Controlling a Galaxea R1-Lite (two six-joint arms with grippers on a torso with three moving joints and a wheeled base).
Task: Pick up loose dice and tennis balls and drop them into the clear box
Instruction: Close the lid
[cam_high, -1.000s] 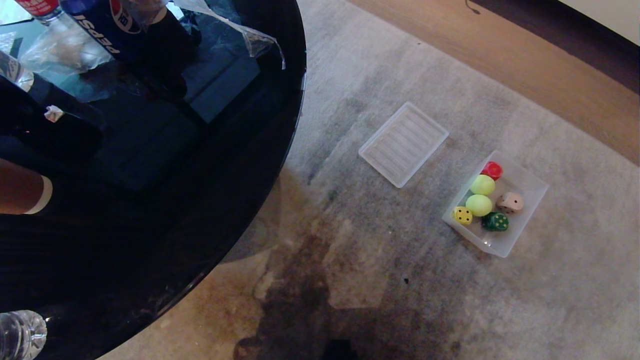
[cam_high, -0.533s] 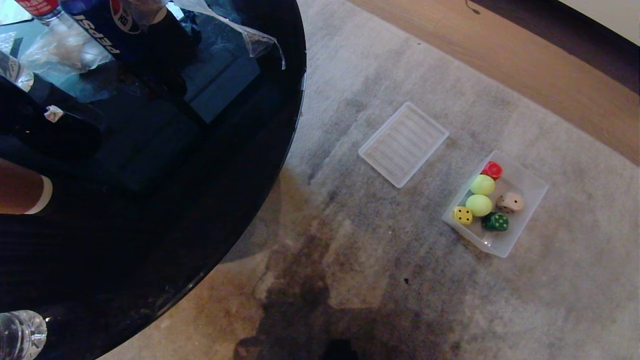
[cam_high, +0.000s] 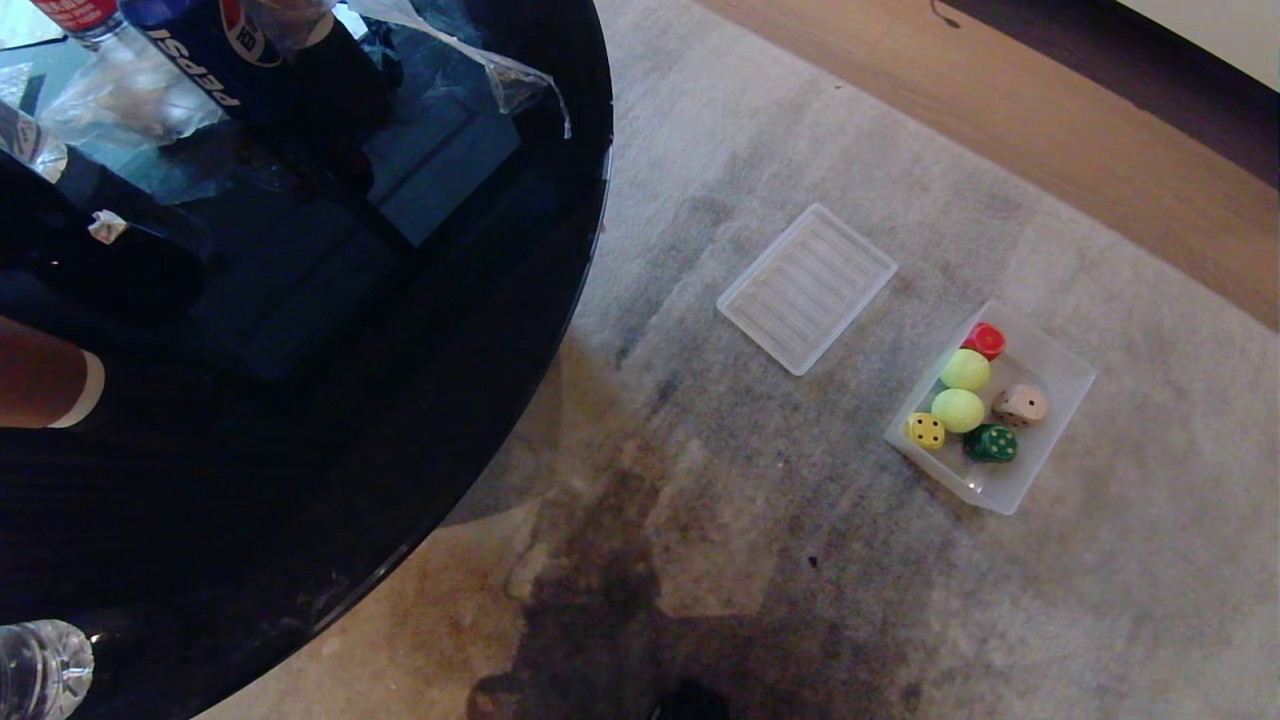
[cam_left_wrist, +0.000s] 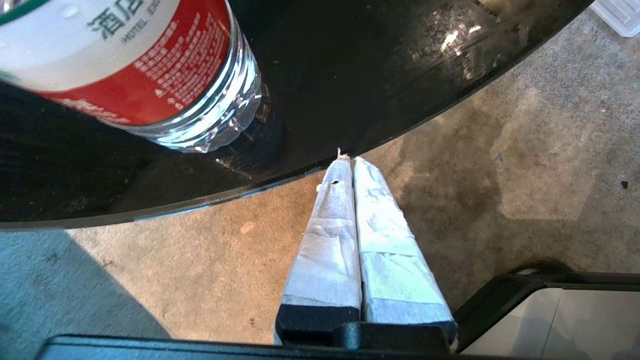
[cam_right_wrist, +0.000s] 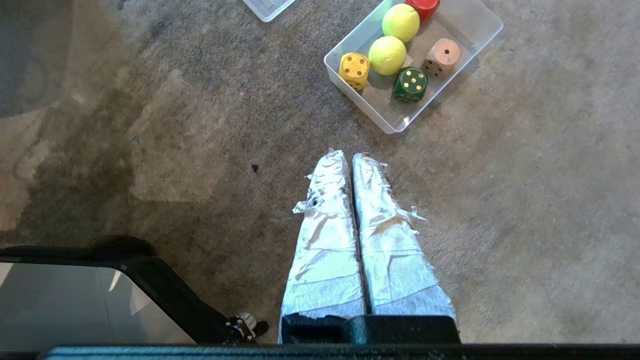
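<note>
Seemingly done: dice (cam_high: 992, 443) and tennis balls (cam_high: 958, 410) all sit inside clear box (cam_high: 1065, 395) on carpet (cam_high: 760, 520). Right gripper (cam_right_wrist: 349, 156) and left gripper (cam_left_wrist: 348, 161) clenched empty, parked; nothing loose remains.

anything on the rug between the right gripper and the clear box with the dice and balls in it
Nothing visible. In the right wrist view only bare rug lies between the shut right gripper and the clear box. The dice and tennis balls already sit inside it, and the ribbed lid lies off to one side.
</note>
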